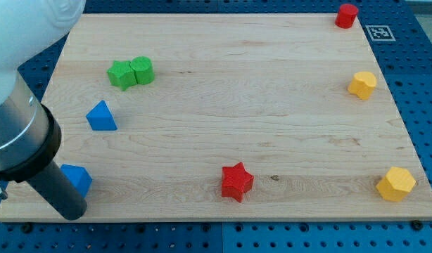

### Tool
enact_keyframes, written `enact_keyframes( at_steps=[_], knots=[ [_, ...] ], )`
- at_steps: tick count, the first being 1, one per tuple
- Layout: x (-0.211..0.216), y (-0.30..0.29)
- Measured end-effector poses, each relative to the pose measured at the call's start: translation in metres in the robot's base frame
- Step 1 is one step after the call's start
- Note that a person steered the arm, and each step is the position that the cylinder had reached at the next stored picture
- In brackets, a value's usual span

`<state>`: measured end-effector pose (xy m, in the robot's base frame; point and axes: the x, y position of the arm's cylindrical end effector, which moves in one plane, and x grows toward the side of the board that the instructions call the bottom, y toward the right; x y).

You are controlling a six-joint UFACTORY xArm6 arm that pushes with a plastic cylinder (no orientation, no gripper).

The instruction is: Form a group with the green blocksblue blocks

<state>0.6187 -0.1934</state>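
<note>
Two green blocks touch at the view's upper left: a green star [119, 74] and a green rounded block [142, 70]. A blue triangle [101, 117] lies below them, apart. A second blue block [79, 178] sits near the bottom-left corner, partly hidden by my rod. My tip [70, 213] is at the board's bottom-left edge, just below and left of that blue block and seemingly touching it. The arm's large grey body covers the view's left edge.
A red star [237, 181] lies at bottom centre. A red cylinder [347, 15] is at the top right corner. One yellow block [362, 85] is at the right edge, another yellow block [396, 184] at the bottom right. The wooden board [258, 105] lies on a blue pegboard.
</note>
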Motion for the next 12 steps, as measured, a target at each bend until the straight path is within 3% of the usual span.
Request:
enact_keyframes(
  at_steps=[2,7,9,10,11,12],
  knots=[
    [-0.009,-0.019],
    [-0.105,0.022],
    [-0.097,0.039],
    [-0.090,0.001],
    [-0.116,-0.023],
    [-0.116,-0.012]
  ],
)
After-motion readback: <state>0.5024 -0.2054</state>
